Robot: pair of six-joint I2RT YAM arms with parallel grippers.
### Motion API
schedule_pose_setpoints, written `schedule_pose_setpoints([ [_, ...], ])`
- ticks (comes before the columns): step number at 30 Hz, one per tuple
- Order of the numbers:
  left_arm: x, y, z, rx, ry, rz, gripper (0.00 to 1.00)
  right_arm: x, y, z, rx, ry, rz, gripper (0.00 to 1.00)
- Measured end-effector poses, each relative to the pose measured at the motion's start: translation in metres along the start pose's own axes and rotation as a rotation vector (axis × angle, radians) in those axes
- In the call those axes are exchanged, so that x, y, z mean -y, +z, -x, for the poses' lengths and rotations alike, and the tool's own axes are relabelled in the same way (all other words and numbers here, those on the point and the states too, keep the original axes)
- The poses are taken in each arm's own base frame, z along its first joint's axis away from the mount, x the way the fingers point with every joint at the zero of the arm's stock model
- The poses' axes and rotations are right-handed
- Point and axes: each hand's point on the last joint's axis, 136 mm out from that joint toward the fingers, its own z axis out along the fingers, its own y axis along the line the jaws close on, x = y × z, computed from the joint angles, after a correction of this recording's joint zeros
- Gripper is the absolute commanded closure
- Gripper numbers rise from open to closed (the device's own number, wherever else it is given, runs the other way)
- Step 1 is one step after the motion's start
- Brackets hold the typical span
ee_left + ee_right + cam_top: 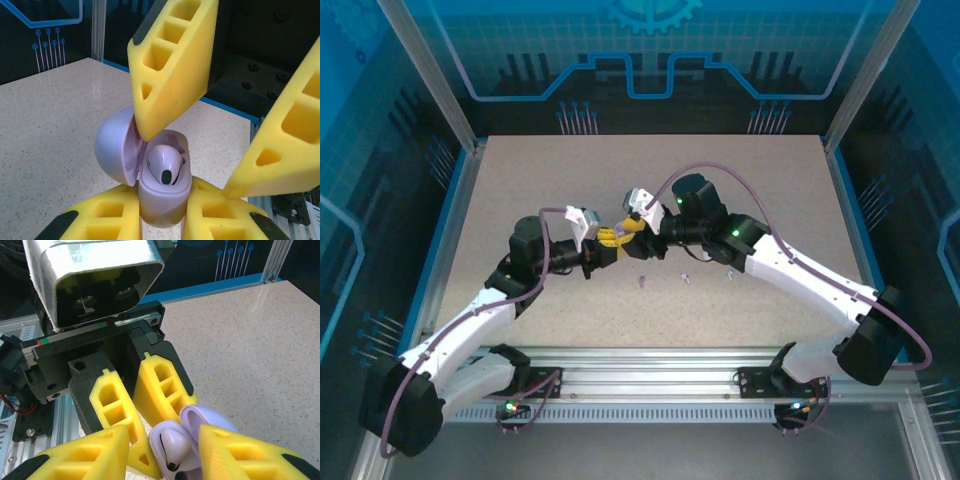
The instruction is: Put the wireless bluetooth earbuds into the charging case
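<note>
- One pale purple earbud (165, 165) sat in a well of the charging case (162, 200), its dark tip facing up. Whether it was fully home could not be told.
- Matching in colour, the case had its lid (112, 155) swung open to one side and was held above the table (570, 180) between the two arms.
- Clamped tight on the case's lower body was the left gripper (162, 217).
- Over the case stood the right gripper (165, 437), part open, with nothing in its grasp. One fingertip (145, 135) touched the rim by the hinge.
- On the table near the grippers lay a loose bud (642, 283) and a second bud (685, 277).
- Judged step: first bud placed, right gripper letting go.
- The next move would call for a clean lift clear, then picking the matching purple bud and lining it up with the remaining well.
- No brand, label or legible writing was found.
</note>
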Motion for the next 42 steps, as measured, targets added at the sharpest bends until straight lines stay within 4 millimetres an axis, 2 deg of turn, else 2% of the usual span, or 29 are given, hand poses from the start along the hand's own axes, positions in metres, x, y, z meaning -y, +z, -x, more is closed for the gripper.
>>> schedule_pose_setpoints([
  [6, 0.004, -0.004, 0.006, 0.016, 0.034, 0.001, 0.81, 0.005, -0.017, 0.008, 0.028, 0.07, -0.031, 0.59],
  [11, 0.002, -0.005, 0.002, 0.002, 0.023, 0.015, 0.81, 0.013, -0.037, 0.015, 0.056, 0.161, -0.088, 0.6],
  [15, -0.002, -0.009, 0.002, -0.004, 0.014, 0.053, 0.81, 0.017, -0.049, 0.009, 0.051, 0.25, -0.135, 0.61],
  [21, -0.017, -0.023, 0.001, -0.01, -0.006, 0.159, 0.82, 0.026, -0.052, -0.026, -0.06, 0.434, -0.226, 0.64],
  [28, -0.033, -0.041, -0.01, -0.055, -0.048, 0.302, 0.81, 0.038, -0.032, -0.101, -0.333, 0.714, -0.366, 0.66],
  [31, -0.037, -0.049, -0.014, -0.068, -0.057, 0.357, 0.81, 0.037, -0.021, -0.124, -0.446, 0.792, -0.418, 0.66],
  [36, -0.043, -0.057, -0.02, -0.09, -0.07, 0.423, 0.81, 0.033, 0.002, -0.142, -0.572, 0.837, -0.47, 0.66],
  [42, -0.047, -0.062, -0.026, -0.114, -0.084, 0.459, 0.81, 0.043, 0.029, -0.163, -0.673, 0.865, -0.509, 0.66],
])
